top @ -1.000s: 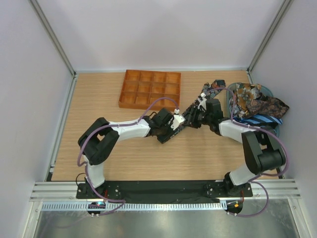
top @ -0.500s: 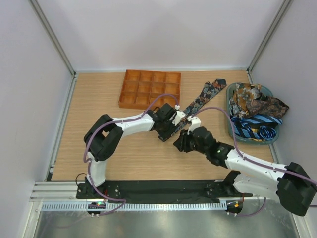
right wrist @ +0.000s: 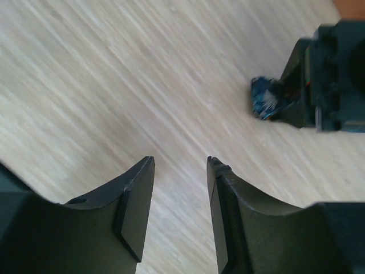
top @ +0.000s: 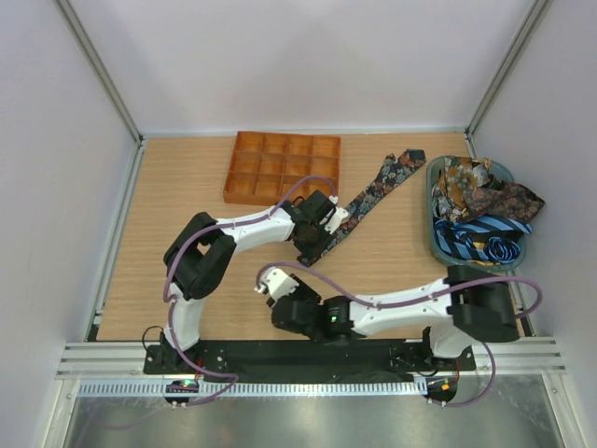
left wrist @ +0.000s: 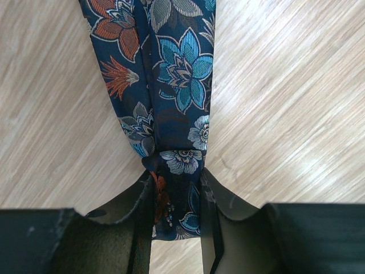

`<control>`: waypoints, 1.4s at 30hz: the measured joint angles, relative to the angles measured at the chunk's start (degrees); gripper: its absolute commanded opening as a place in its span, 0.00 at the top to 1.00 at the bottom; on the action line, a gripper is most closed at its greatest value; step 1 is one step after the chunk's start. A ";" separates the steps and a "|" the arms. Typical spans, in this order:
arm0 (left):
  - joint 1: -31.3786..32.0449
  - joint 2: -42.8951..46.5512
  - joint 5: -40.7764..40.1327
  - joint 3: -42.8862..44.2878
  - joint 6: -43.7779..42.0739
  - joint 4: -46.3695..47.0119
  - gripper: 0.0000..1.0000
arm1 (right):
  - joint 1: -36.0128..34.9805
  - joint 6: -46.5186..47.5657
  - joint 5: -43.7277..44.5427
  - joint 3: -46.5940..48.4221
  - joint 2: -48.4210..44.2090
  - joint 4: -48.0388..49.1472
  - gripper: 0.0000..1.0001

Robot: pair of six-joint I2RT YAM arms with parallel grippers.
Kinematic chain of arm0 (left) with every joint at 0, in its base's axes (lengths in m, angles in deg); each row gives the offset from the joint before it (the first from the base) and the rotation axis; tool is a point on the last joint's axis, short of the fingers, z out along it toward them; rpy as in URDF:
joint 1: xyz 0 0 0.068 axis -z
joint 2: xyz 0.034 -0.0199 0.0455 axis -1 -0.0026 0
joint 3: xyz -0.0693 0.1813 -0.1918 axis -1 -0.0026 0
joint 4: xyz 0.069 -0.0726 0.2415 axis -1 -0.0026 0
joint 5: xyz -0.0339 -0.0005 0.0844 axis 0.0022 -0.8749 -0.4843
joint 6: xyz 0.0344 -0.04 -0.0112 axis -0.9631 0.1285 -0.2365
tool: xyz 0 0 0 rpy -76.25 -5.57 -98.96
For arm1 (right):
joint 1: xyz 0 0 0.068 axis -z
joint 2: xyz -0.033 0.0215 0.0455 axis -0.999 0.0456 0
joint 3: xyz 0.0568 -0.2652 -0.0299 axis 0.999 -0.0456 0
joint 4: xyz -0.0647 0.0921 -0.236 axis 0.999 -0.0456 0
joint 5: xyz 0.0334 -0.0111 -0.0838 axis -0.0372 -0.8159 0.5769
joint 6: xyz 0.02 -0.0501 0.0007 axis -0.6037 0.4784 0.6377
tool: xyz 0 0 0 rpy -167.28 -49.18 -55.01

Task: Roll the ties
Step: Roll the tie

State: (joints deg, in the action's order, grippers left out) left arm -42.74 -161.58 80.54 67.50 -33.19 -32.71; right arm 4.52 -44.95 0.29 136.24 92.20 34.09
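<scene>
Left wrist shows left jaws pinching the tie (left wrist: 177,85), near end visible; right jaws apart, empty.

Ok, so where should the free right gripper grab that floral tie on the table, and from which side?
Grip the tie just beyond the left gripper, which pinches its folded middle. There it lies flat and narrow, so the open right gripper could probably come from above, jaws across its width. The wide end looks too broad.

The floral tie (left wrist: 177,74) is navy with teal, orange, white blooms; striped tie (top: 480,231) blue; tray (top: 244,199) orange.
</scene>
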 measured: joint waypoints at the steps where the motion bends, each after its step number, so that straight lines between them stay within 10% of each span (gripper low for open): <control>1: 0.00 -0.02 0.00 0.09 0.11 -0.28 0.76 | -0.74 1.01 1.66 2.75 2.86 -0.81 0.50; 15: 0.00 -0.42 0.11 1.31 0.20 -3.96 0.76 | -0.68 7.06 17.57 34.51 35.56 -26.84 0.33; 42: -0.13 -3.80 1.14 7.61 0.46 -16.70 0.72 | 6.80 13.92 20.48 39.21 41.31 -32.76 0.37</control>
State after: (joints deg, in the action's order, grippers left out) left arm -42.87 -165.38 81.67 75.11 -32.74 -49.41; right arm 11.31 -31.02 20.77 175.45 133.51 1.32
